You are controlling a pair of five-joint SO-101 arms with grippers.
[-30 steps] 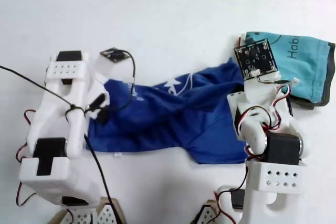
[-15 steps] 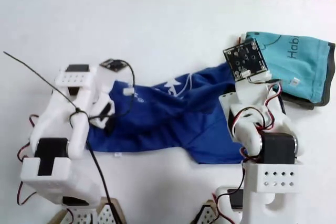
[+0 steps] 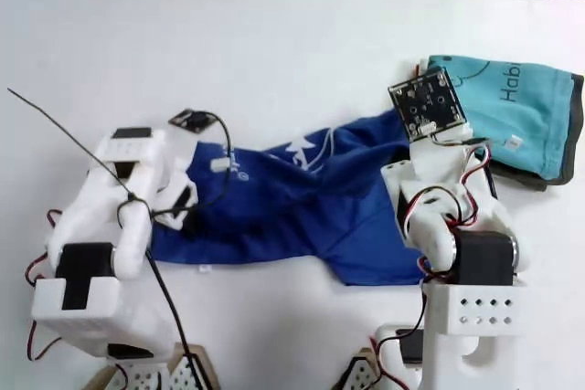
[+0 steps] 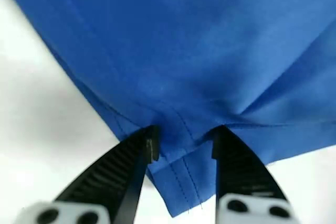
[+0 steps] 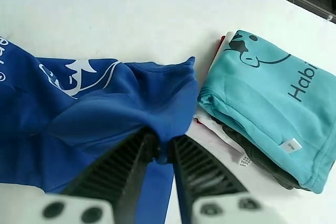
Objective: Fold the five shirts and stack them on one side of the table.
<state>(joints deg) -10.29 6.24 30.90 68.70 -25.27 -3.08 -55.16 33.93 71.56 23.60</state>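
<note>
A bunched fold at the hem of the blue fabric shirt [image 4: 210, 51] is lying between the open black jaws of the left gripper [image 4: 184, 142]. Double stitching is showing along the hem just past the jaws, and creases are fanning out from that spot. At the shirt's other end, a raised ridge of cloth is being gripped by the right gripper [image 5: 160, 148], whose jaws are standing almost together, close to a corner of the shirt that is sticking up slightly.

Between the two grippers the shirt is lying spread over the white counter [image 3: 274, 43]. Its long axis is running side to side from one arm to the other, and the right arm's end is lying a little farther from the arm bases than the left arm's end. The shirt is lying unfolded and rumpled, with diagonal wrinkles, a white curved graphic on its far half, and a wide lobe sagging toward the arm bases near the right arm.

Just beyond the right gripper, a teal folded shirt [image 3: 521, 107] with dark lettering is lying on top of a stack, over a dark grey garment [image 5: 270, 174] and some white and red edges. The blue shirt's corner is lying near this stack; whether they are touching cannot be told.
</note>
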